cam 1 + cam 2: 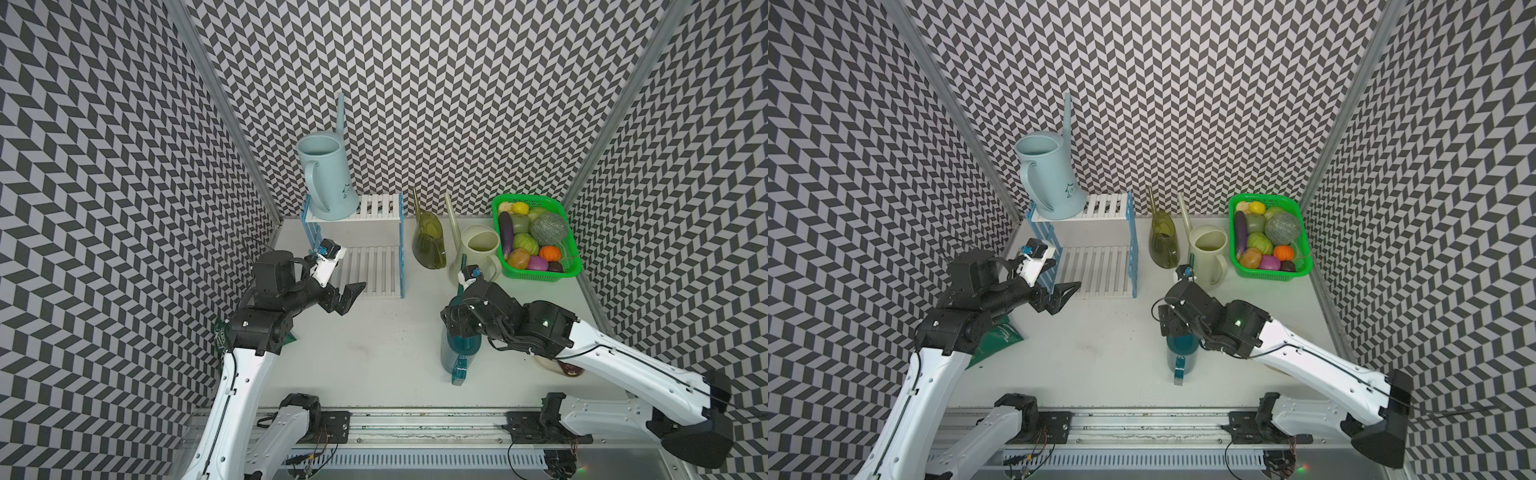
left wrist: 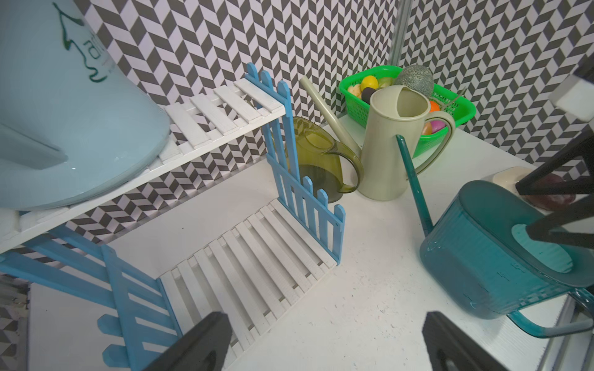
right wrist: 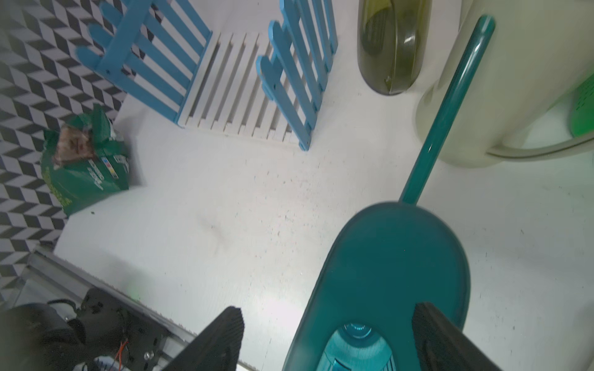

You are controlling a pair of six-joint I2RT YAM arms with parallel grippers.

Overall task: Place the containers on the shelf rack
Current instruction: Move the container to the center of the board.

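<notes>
The light blue container [image 1: 328, 178] [image 1: 1050, 183] [image 2: 64, 128] stands on the left of the shelf rack's [image 1: 380, 208] [image 1: 1104, 205] [image 2: 225, 109] [image 3: 238, 80] top tier. Its lower tier holds nothing. Right of the rack stand the olive-green container [image 1: 428, 245] [image 2: 318, 160] and the cream container [image 1: 478, 253] [image 2: 389, 144]. The dark teal container [image 1: 459, 349] [image 1: 1181, 349] [image 3: 395, 257] stands nearer the front. My right gripper [image 1: 457, 328] [image 3: 328, 311] hovers open over its top, one finger above the lid, the other beside it. My left gripper [image 1: 349, 297] [image 2: 324, 324] is open at the lower tier's front left corner, holding nothing.
A green mesh basket [image 1: 528, 199] [image 1: 1271, 272] of vegetables sits at the back right. A green snack bag [image 3: 86, 170] [image 1: 1000, 336] lies by the left wall under my left arm. A small cream and dark red object [image 2: 546, 196] lies under my right arm. Patterned walls enclose three sides.
</notes>
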